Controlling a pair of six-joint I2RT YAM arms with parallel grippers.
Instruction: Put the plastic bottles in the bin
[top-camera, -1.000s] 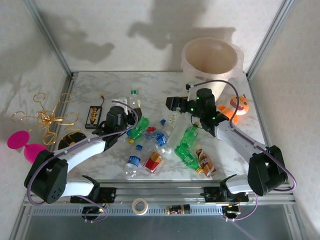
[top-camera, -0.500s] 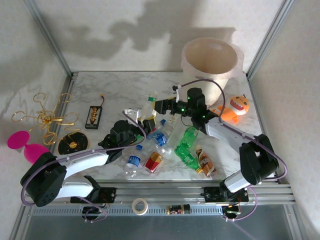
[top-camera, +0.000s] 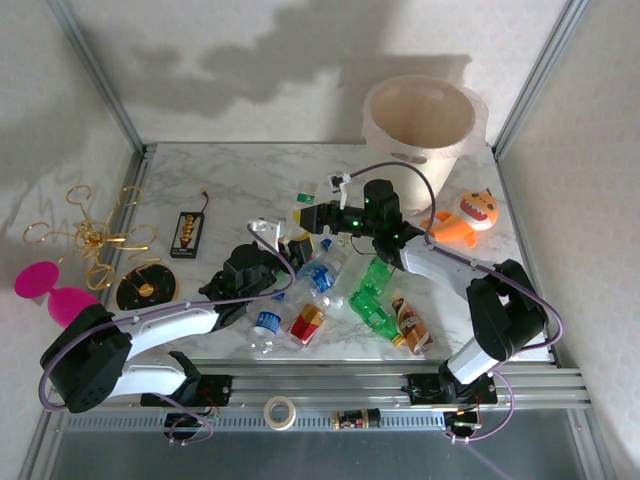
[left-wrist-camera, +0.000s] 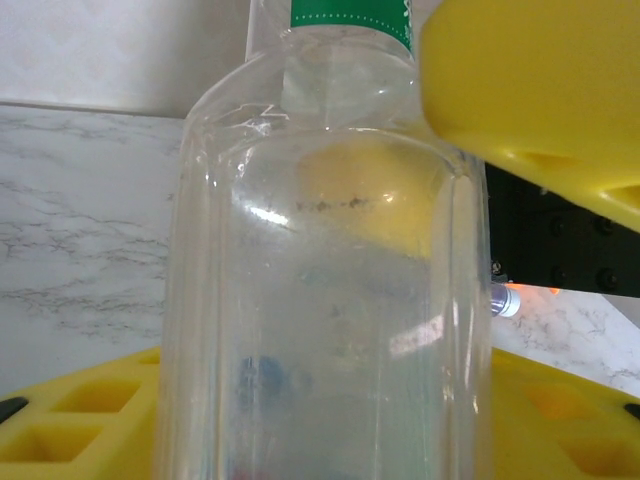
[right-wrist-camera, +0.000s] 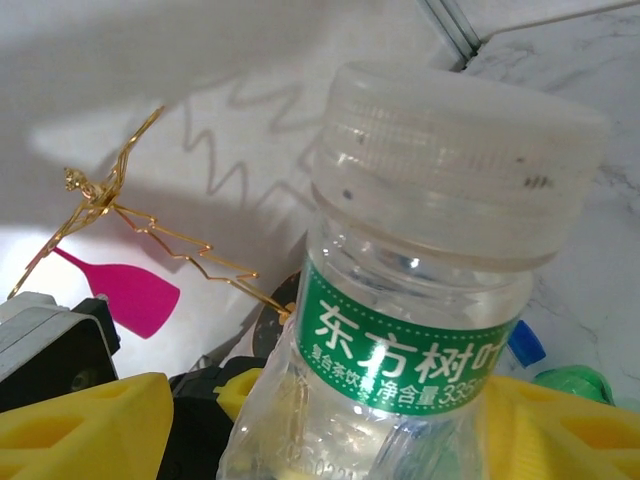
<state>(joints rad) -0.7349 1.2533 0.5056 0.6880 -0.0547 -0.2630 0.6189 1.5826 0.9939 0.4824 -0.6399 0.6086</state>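
Note:
A clear plastic bottle (top-camera: 305, 200) with a green label and white cap is lifted above the table's middle. My left gripper (top-camera: 292, 240) is shut on its lower body (left-wrist-camera: 320, 300), yellow fingers (left-wrist-camera: 80, 420) pressed against both sides. My right gripper (top-camera: 318, 214) reaches in from the right and brackets the labelled neck (right-wrist-camera: 400, 350); a gap shows beside its left finger (right-wrist-camera: 90, 430), so it stands open. Several more bottles lie on the marble: blue-labelled (top-camera: 320, 275), green (top-camera: 375, 275), brown-labelled (top-camera: 410, 322), red-labelled (top-camera: 307, 322). The cream bin (top-camera: 470, 140) stands at the back right.
An orange plush shark (top-camera: 468, 215) lies right of my right arm. A gold wire ornament (top-camera: 95, 235), a pink piece (top-camera: 40, 280), a black disc (top-camera: 145, 288) and a battery holder (top-camera: 187, 232) sit at the left. A tape roll (top-camera: 280, 410) rests on the front rail.
My left gripper took the green-labelled bottle from the back and carried it up and right. My right gripper swung left across the table and came around the bottle's neck.

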